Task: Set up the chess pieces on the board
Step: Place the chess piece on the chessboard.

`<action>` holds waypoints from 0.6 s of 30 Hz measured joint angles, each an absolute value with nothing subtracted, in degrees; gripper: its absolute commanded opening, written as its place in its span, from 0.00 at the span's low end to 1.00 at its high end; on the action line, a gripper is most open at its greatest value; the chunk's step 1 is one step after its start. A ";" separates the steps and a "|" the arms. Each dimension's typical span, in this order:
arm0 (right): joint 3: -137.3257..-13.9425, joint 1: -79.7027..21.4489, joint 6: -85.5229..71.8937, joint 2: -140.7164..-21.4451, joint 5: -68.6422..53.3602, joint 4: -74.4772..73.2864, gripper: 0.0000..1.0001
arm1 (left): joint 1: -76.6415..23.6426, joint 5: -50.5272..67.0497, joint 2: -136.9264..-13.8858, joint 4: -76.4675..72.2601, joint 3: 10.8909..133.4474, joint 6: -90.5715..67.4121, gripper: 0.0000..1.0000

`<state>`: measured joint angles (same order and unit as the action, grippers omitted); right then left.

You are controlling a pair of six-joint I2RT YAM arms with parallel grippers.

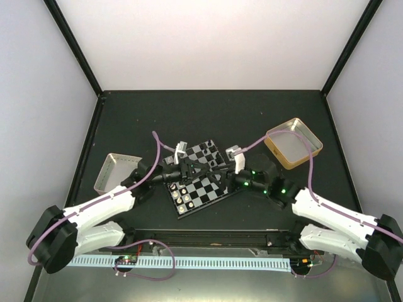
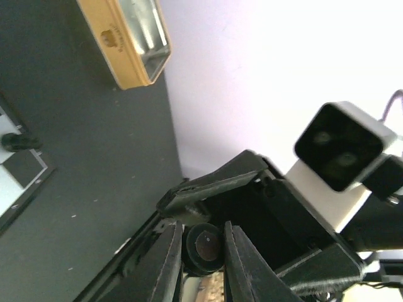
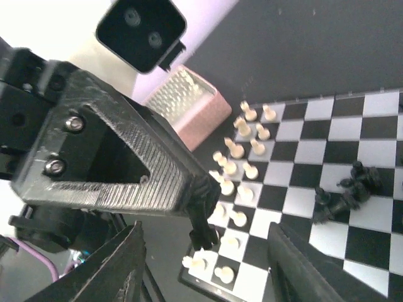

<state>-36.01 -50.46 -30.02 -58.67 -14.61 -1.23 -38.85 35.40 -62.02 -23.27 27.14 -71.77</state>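
Step in hand, as I read it: placing the black set, one man at a time.

Cream chessmen (image 3: 242, 192) look finished. About sixteen stand upright in two rows along the near-left edge of the board (image 1: 211, 189); a few overlap, so the count is rough. One board, mid-tabletop (image 1: 208, 113).

Left tool (image 2: 201, 234): fingers together on one black piece (image 3: 203, 233), hanging just above the cream rows. Right tool (image 3: 204, 251): fingers wide apart, nothing in them, flanking that piece.

Farther in, loose black chessmen (image 3: 343, 195) lie tipped in a heap mid-board. Three or four; cannot separate them.

Next move, my guess: the right tool backs clear, then the left carries its piece to the far-right rows and sets it upright without brushing the cream.

One silver-pink tray (image 1: 116, 173) by the left edge. One gold tin (image 1: 294, 143) toward the far right corner. Two arms.
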 measured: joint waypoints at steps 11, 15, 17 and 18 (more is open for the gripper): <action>-29.12 -49.74 -53.41 -52.10 -11.53 18.52 0.53 | -38.85 31.40 -58.48 -32.32 27.14 -86.65 0.05; -29.71 -49.74 -58.30 -55.70 -13.74 24.40 0.42 | -38.87 29.89 -58.06 -34.81 27.16 -91.96 0.05; -29.95 -49.74 -60.60 -57.56 -14.96 26.94 0.37 | -38.87 29.04 -57.65 -35.64 27.16 -93.80 0.05; -29.98 -49.74 -61.76 -58.37 -15.53 28.16 0.35 | -38.87 28.45 -57.25 -35.81 27.16 -94.70 0.05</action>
<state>-29.98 -49.74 -61.76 -58.37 -15.53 28.16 -38.87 28.45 -57.25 -35.81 27.16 -94.70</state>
